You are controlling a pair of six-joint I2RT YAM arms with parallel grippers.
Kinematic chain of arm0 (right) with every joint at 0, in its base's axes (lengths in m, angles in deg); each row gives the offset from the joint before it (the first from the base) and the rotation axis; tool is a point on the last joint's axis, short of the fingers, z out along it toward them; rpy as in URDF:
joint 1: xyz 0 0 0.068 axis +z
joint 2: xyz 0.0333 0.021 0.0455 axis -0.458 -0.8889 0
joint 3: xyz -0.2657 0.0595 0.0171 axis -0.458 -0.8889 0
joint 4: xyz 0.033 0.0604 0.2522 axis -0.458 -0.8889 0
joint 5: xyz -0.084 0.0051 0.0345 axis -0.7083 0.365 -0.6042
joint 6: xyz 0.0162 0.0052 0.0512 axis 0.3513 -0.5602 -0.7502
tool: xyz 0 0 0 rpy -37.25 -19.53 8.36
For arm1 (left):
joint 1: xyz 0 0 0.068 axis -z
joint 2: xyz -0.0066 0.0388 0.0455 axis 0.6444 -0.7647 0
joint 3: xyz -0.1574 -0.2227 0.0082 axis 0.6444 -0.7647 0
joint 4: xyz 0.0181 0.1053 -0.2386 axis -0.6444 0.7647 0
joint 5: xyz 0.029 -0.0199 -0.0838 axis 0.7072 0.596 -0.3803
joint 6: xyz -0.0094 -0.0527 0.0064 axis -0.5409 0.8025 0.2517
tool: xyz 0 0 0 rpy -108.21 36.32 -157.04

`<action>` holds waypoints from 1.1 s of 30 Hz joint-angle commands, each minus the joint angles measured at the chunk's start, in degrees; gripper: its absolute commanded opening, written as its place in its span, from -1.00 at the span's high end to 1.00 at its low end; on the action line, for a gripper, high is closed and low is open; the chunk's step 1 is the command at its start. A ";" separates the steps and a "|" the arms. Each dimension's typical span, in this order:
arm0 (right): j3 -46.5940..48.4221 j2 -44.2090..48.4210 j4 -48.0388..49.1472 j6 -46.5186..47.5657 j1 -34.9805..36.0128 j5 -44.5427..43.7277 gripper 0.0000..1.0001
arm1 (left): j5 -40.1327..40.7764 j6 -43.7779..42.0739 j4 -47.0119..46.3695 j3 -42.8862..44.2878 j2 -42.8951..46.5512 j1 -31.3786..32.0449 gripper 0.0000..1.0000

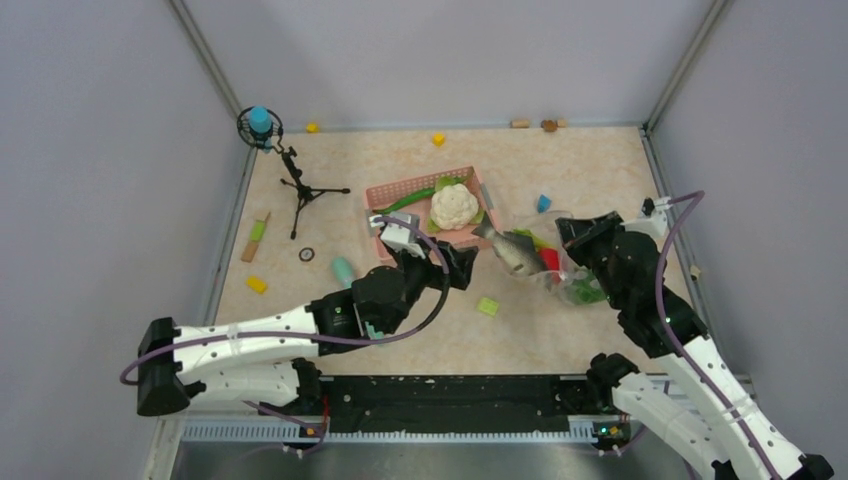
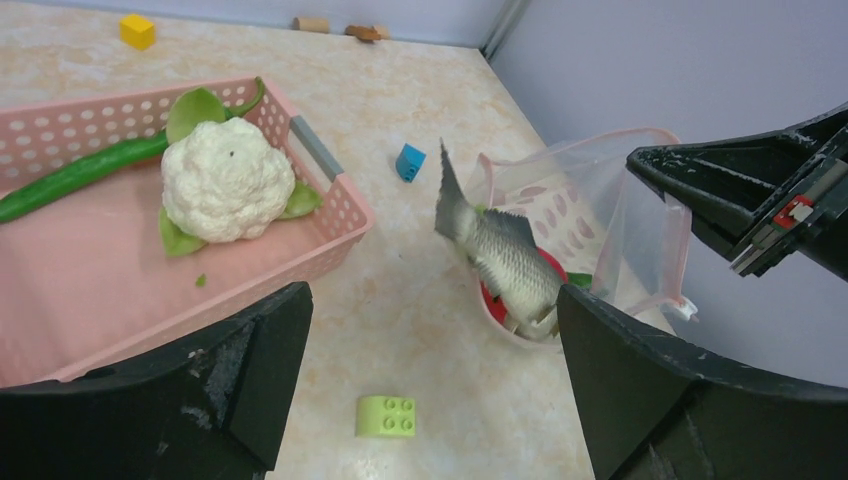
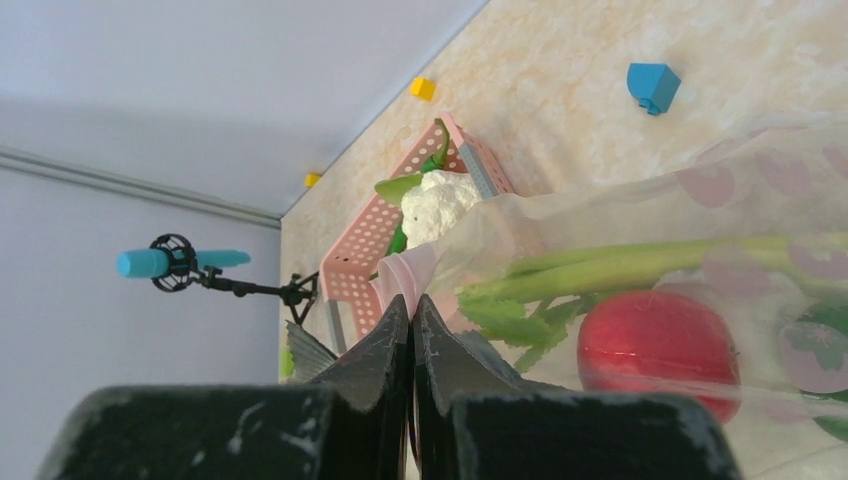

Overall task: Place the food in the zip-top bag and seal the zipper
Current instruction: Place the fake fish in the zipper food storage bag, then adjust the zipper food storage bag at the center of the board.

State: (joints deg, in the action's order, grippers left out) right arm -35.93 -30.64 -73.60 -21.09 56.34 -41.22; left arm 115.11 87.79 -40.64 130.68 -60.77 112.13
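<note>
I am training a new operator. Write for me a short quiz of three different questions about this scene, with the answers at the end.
1. True or false: the cauliflower lies in the pink basket.
2. What is the right pincer shut on? A: a yellow block. B: the edge of the zip-top bag. C: nothing.
3. Short answer: which toy lies at the bag's mouth, its tail pointing up outside?

Key: 1 true; 2 B; 3 the fish.

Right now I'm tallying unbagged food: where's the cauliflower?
Top view: the cauliflower sits in the pink basket at mid-table, beside a green pepper, left of the zip-top bag.
</note>
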 commanded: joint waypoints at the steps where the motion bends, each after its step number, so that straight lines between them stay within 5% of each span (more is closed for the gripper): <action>1: 4.14 -0.58 4.22 1.98 -0.19 -2.27 1.00 | -0.42 5.68 5.60 -5.82 6.64 -0.20 -0.94; 6: 4.78 -1.45 4.28 2.38 -0.25 -2.13 1.00 | -4.09 15.80 6.95 -9.69 9.27 -0.20 -0.93; 14: 4.66 -1.62 4.43 2.59 -0.24 -1.34 1.00 | -7.35 25.57 5.71 -4.08 -4.89 -0.26 -0.65; 33: 3.92 -1.15 4.45 3.49 -0.24 0.10 1.00 | -15.49 34.47 -7.37 -1.72 -13.83 -7.88 -0.47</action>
State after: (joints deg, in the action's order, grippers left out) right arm -34.49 -31.95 -73.67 -18.44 56.34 -42.09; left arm 102.24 120.80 -40.88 127.99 -73.47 105.48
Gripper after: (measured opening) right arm 0.006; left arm 0.738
